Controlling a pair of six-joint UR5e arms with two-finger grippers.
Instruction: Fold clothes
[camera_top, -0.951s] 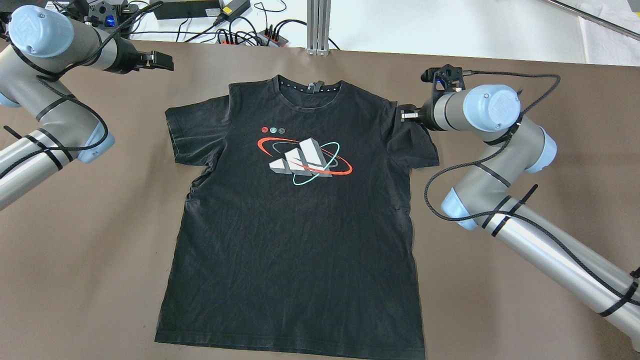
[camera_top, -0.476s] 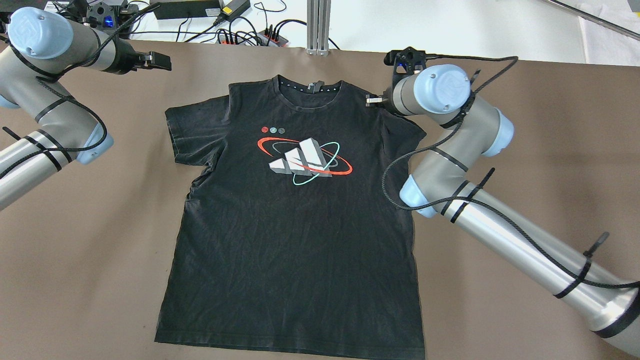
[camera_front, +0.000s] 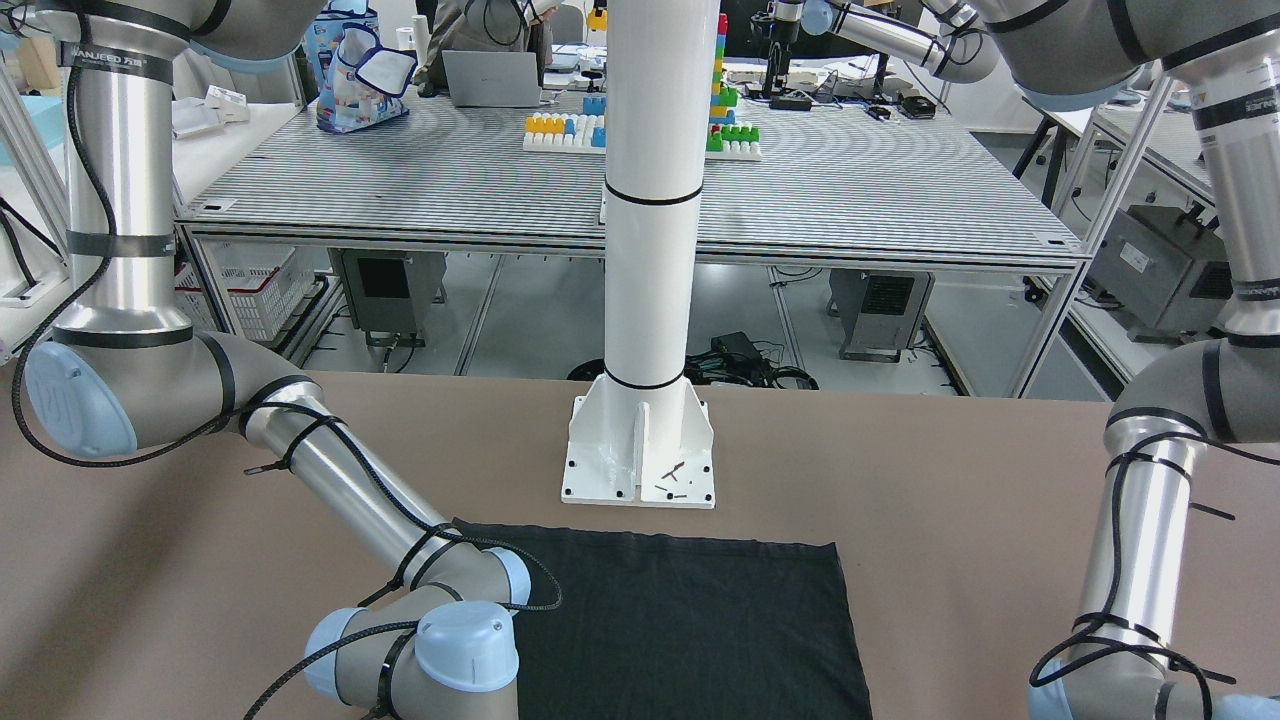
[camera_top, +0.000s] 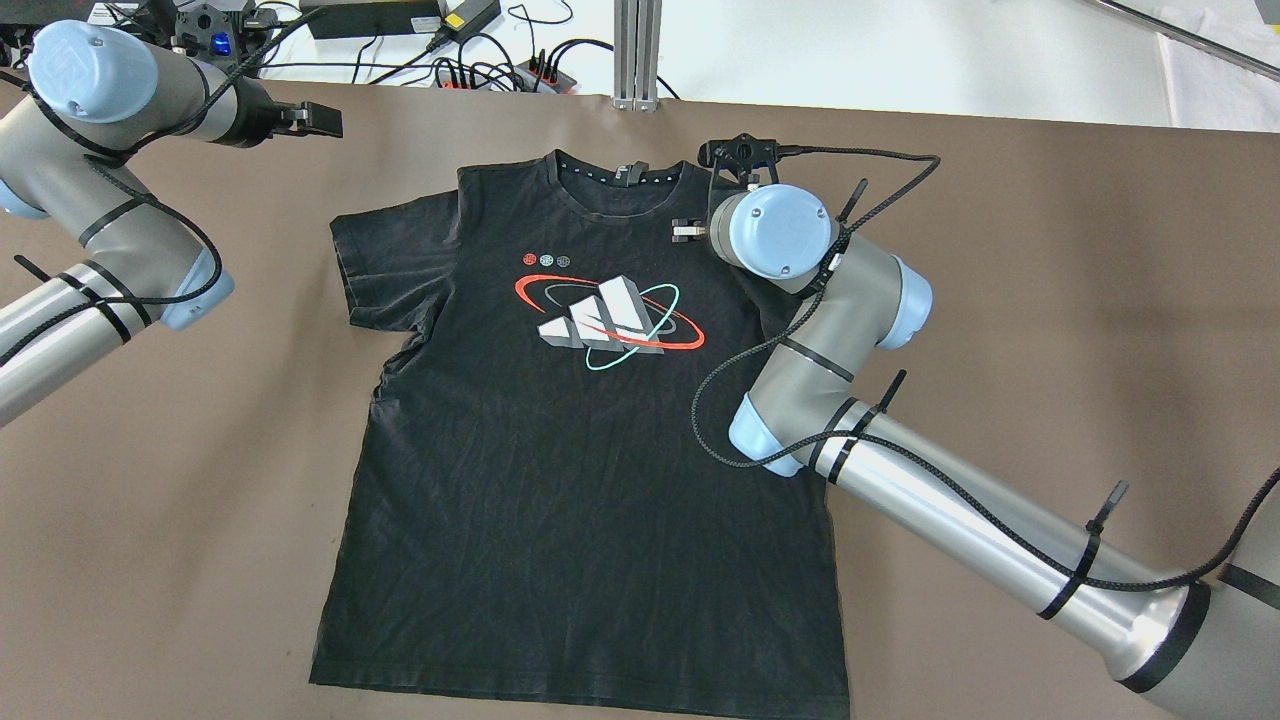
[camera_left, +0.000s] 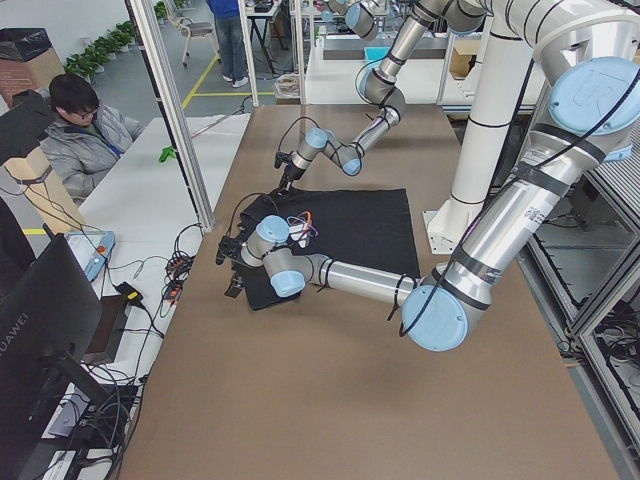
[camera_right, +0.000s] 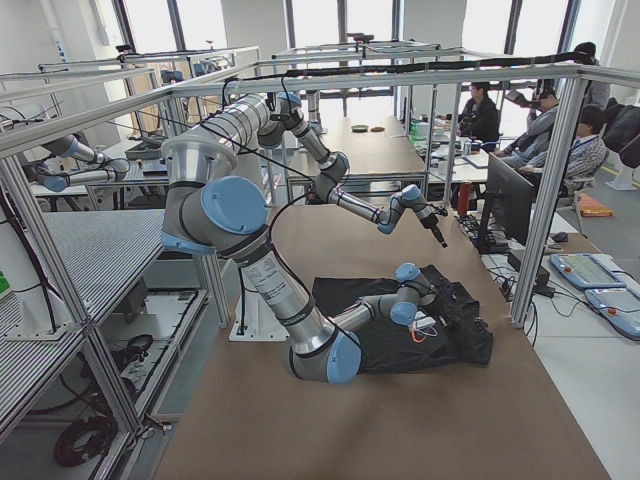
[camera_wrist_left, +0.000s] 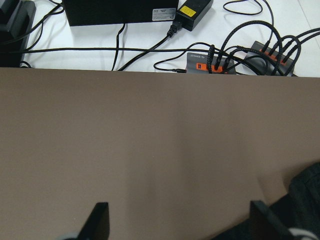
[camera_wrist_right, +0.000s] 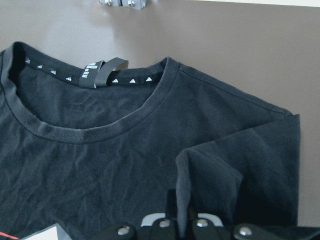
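The clothes are one black T-shirt (camera_top: 560, 450) with a white, red and teal logo, lying face up on the brown table. Its collar (camera_wrist_right: 100, 131) points away from the robot. My right gripper (camera_top: 684, 230) is shut on the shirt's right sleeve (camera_wrist_right: 215, 172) and holds it folded inward over the shoulder, near the collar. In the right wrist view the fabric runs up between the fingertips (camera_wrist_right: 170, 206). My left gripper (camera_top: 322, 120) is open above bare table beyond the other sleeve (camera_top: 375, 265), its fingers (camera_wrist_left: 100, 220) wide apart and holding nothing.
A power strip (camera_wrist_left: 207, 62), a black adapter and cables lie on the white surface past the table's far edge. An aluminium post (camera_top: 637, 55) stands behind the collar. The white pillar's base plate (camera_front: 638, 455) sits at the hem side. A person (camera_left: 85, 140) sits off the table's far side.
My right gripper has travelled left from over the right sleeve to near the collar, dragging the sleeve over the shoulder. The left arm barely shifted.
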